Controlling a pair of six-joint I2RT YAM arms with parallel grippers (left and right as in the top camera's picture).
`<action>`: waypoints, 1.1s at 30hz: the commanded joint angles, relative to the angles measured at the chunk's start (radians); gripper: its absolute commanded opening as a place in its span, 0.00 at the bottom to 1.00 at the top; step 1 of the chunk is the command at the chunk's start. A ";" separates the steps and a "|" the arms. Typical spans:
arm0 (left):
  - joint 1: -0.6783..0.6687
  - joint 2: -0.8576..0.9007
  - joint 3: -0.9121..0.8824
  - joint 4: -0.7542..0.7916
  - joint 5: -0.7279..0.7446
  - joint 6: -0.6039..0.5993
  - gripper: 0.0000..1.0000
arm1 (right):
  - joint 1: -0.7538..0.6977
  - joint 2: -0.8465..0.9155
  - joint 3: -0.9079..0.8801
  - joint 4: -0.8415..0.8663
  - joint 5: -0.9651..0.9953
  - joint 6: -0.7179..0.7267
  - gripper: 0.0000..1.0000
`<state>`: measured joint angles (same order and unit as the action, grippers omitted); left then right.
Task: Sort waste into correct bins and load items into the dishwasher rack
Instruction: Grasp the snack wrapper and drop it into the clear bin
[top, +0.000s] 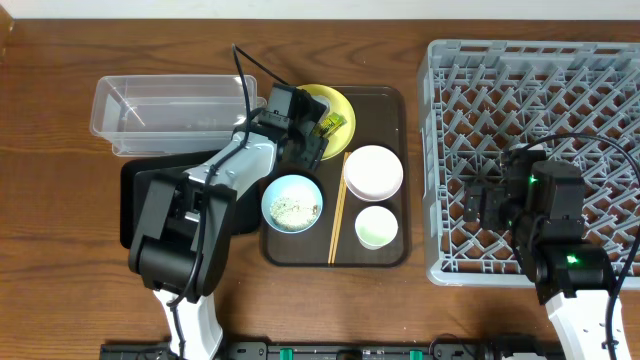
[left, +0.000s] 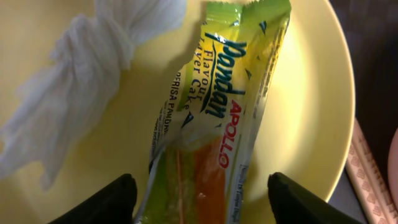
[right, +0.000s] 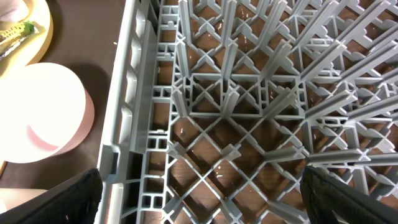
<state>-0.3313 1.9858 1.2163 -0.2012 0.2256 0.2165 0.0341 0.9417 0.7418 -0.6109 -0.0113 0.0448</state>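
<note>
Your left gripper (left: 205, 200) hovers with jaws spread wide, one dark finger on each side of the green-and-yellow Apollo pandan layer cake wrapper (left: 217, 124), pinching nothing. The wrapper lies on the round yellow plate (left: 314, 106), its torn end toward 12 o'clock in the wrist view, with a crumpled white tissue (left: 74, 81) just beside it at 10 o'clock on the same plate. From overhead, the plate sits at 11 o'clock on the dark-brown serving tray (top: 395, 100). The light-blue bowl (top: 292, 203), flecked with rice grains (top: 293, 209), sits at 8 o'clock on that tray. The white-pinkish bowl (top: 373, 171) is at 3 o'clock and the small white cup (top: 376, 227) at 5 o'clock. The wooden chopsticks (top: 337, 210) run from 12 to 6 between the blue bowl and the other two vessels. The clear plastic tub (top: 165, 105) stands at 10 o'clock on the table. The shallow black tray (top: 135, 200) lies just below it, largely covered by your left arm. Your right gripper (right: 205, 199) is also spread and empty, hanging over the left side of the grey dishwasher rack (top: 530, 100), which fills the table at 3 o'clock. No dish shows in the rack, and the pinkish bowl lies just outside its left wall.
</note>
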 joint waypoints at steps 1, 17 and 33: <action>-0.004 0.029 0.010 -0.002 -0.009 0.011 0.63 | -0.014 0.001 0.023 -0.003 -0.008 0.010 0.99; -0.004 -0.074 0.010 -0.009 -0.009 -0.027 0.06 | -0.014 0.001 0.023 -0.009 -0.008 0.010 0.99; 0.239 -0.285 0.010 -0.028 -0.171 -0.839 0.06 | -0.014 0.001 0.023 -0.006 -0.008 0.010 0.99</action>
<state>-0.1562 1.6901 1.2182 -0.2276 0.1028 -0.3389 0.0341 0.9417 0.7418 -0.6167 -0.0113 0.0448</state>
